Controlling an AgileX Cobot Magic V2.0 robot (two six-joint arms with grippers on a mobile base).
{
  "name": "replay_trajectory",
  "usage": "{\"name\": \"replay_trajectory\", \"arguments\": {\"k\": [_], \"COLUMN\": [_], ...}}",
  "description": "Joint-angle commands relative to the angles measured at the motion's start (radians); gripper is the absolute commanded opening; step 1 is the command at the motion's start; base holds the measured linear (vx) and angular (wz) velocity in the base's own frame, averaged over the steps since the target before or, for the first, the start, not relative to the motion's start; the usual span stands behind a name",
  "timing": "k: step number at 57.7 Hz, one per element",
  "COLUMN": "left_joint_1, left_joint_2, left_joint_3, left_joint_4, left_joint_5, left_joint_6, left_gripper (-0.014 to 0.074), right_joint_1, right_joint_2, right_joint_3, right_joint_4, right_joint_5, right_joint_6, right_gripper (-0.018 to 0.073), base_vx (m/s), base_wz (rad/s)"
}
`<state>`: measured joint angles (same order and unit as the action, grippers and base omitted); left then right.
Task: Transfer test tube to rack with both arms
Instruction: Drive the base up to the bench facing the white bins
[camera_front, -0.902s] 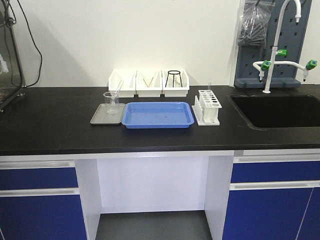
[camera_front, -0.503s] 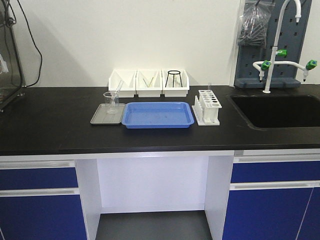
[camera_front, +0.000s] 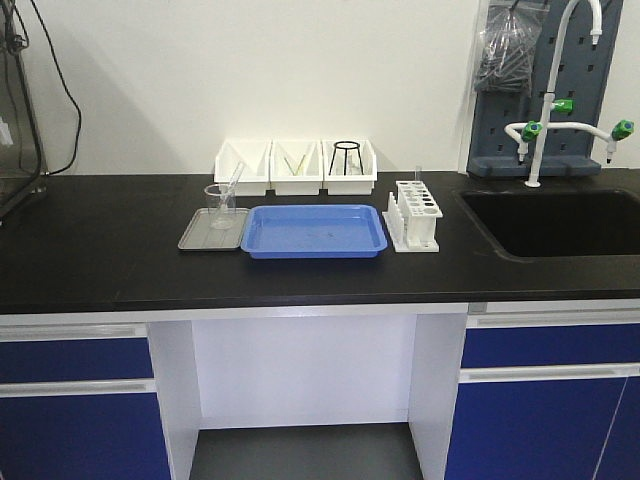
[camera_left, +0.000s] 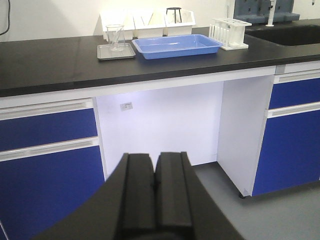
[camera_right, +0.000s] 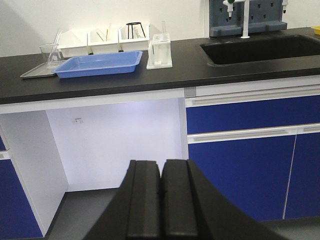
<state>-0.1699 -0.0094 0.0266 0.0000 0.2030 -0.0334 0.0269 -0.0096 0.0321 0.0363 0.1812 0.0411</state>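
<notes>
Right now the test tube (camera_front: 233, 183) stands in the beaker (camera_front: 221, 206) on the grey tray (camera_front: 198, 239), at the left end of the row on the bench (camera_front: 100, 245). Long axis: steep lean, base down in the beaker, open end up, tipped toward the blue tray (camera_front: 300, 232) side and poking above the beaker rim. The rack (camera_front: 414, 214) sits just beside the blue tray's far edge, so tube and rack are well apart w/ that tray btwn them.

Left pincer (camera_left: 155, 186): jaws pressed together, nothing held, below bench height and well short of it. The tube lies up, ahead and a bit left of it. Right pincer (camera_right: 161, 196): also closed on nothing, likewise low. For it the tube is far off to the left, rack approx straight ahead.

So left arm is nearer the tube, right arm nearer the rack. Prob. next: left arm rises, jaws part, and it comes in across the lean, above the rim.
</notes>
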Motion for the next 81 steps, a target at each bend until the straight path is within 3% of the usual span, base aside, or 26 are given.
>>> {"name": "replay_trajectory", "arguments": {"k": [1, 38, 81], "left_joint_1": [0.003, 0.003, 0.003], "left_joint_2": [-0.016, -0.016, -0.016], "left_joint_3": [-0.021, -0.021, -0.021], "left_joint_4": [0.0, 0.0, 0.0], "left_joint_5": [-0.08, -0.08, -0.08], "left_joint_6": [-0.007, -0.007, -0.007], "left_gripper": [-0.0006, -0.0006, -0.0006], "right_joint_1": [0.002, 0.002, 0.002], "right_joint_2": [-0.008, -0.008, -0.008], "right_joint_3": [0.014, 0.014, 0.014], "right_joint_4": [-0.004, -0.004, -0.004], "right_joint_5": [-0.086, -0.086, -0.087], "right_joint_6": [-0.007, -0.007, -0.007], "right_gripper": [-0.0011, -0.0011, -0.0011], "base_vx": [0.07, 0.21, 0.42], "base_wz": [0.0, 0.04, 0.01]}}
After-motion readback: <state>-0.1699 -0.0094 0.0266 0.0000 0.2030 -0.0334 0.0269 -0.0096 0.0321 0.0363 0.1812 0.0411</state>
